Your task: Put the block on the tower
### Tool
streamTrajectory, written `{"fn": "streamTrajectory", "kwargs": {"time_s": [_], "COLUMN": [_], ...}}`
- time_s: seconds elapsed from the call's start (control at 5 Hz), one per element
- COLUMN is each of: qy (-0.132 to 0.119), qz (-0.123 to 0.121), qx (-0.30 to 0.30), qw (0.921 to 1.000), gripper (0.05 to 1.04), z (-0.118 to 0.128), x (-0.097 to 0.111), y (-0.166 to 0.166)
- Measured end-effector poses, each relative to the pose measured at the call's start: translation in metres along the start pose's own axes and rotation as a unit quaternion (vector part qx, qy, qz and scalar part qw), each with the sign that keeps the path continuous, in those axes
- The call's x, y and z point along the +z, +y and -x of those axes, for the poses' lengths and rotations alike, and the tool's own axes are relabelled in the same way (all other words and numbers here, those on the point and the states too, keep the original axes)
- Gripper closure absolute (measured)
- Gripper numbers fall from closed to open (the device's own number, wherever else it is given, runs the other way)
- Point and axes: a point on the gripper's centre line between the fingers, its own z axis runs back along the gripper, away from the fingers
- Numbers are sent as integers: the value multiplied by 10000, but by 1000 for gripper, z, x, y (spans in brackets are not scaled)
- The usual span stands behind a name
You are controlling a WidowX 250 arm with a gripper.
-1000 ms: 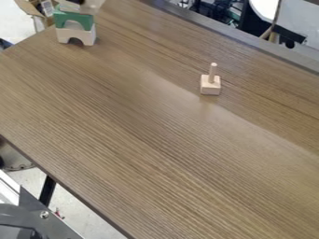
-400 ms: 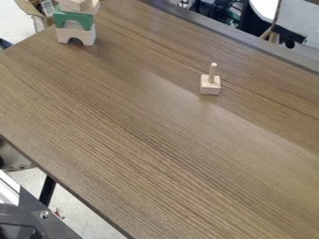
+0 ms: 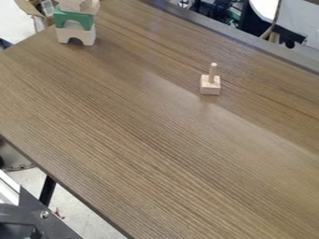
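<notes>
Pale block [image 3: 76, 5] sits atop the tower [image 3: 88, 36] near the counter's [image 3: 143, 140] upper-left edge; a pegged block [image 3: 211, 86] stands toward the upper-right edge. How open the hand is, or what it holds, I cannot tell.

Pale block [image 3: 74, 5] atop green-white tower [image 3: 61, 17]

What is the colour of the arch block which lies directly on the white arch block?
Green, in the camera view.

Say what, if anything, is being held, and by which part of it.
That cannot be told for the tower's top block, which the picture's top edge cuts off. The pegged block stands unheld on the table.
</notes>
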Motion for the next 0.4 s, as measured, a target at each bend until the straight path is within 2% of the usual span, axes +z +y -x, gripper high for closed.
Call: {"fn": "streamTrajectory", "kwargs": {"time_s": [0.2, 0.4], "qy": [-49, -94], "qz": [-64, 14], "qx": [35, 66], "qw": [10000, 9999], "gripper": [521, 521], "z": [-4, -7], "x": [-7, -2], "y": [-3, -7]}}
